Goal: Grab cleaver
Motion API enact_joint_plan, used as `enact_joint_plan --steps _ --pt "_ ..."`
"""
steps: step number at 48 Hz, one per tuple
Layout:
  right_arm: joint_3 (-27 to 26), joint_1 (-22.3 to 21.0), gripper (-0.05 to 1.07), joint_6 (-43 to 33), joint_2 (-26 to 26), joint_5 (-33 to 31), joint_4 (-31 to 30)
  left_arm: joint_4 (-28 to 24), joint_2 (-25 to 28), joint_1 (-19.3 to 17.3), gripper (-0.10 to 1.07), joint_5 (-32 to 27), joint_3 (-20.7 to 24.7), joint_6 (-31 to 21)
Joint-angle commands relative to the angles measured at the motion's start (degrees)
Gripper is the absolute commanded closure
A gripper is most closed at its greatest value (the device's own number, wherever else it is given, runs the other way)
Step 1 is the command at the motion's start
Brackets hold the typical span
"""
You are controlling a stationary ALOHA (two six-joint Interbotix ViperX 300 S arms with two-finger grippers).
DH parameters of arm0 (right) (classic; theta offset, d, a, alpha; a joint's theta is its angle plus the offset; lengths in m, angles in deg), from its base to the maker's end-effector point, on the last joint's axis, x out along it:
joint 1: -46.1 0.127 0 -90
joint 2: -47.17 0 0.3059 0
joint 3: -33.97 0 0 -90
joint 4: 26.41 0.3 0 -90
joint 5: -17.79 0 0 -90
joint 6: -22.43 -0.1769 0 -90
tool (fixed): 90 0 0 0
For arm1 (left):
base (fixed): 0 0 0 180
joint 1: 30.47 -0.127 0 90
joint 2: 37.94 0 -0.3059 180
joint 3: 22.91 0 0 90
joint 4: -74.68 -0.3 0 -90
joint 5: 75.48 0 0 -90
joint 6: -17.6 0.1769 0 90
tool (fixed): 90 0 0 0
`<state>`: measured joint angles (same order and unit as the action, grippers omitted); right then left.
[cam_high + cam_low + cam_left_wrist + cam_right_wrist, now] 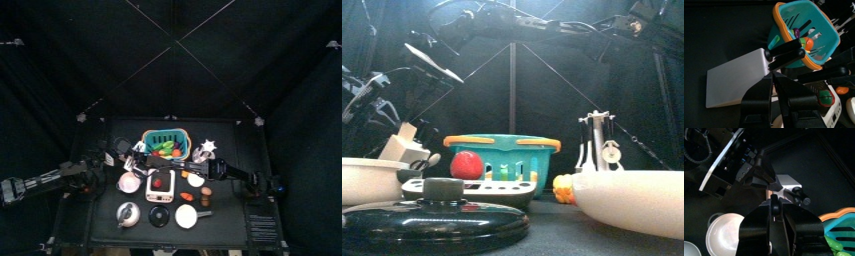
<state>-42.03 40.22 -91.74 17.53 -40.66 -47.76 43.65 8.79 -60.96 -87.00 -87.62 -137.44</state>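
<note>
The knife block is broad and grey, with black-handled knives in it. My left gripper (pixel 771 72) is shut on it. In the front view a white plate on my arm shows high at the left, slanting. My right arm reaches across from the right, and its black fingers (pixel 787 50) clamp a handle. The right wrist view shows my right gripper (pixel 774 198) with its jaws close together, and the knife block with the left gripper lies just beyond.
A teal basket with an orange rim (pixel 502 142) stands mid-table, holding toy vegetables. A black pot lid (pixel 436 215) and a white bowl (pixel 636 200) crowd the front, and a utensil stand (pixel 596 140) is at the back, beside the basket. Another white bowl (pixel 727 233) lies below.
</note>
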Motion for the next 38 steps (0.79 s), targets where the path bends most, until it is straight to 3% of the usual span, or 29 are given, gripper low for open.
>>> enact_joint_plan --steps 1,38 --pt "-2.64 0.09 0.53 0.44 -1.93 -0.09 -0.35 -0.09 0.62 0.0 0.48 -0.26 -0.26 0.26" --pt "-3.34 0.18 0.53 1.49 -1.93 -1.93 0.18 -0.09 0.7 0.0 0.48 -0.35 -0.26 0.18"
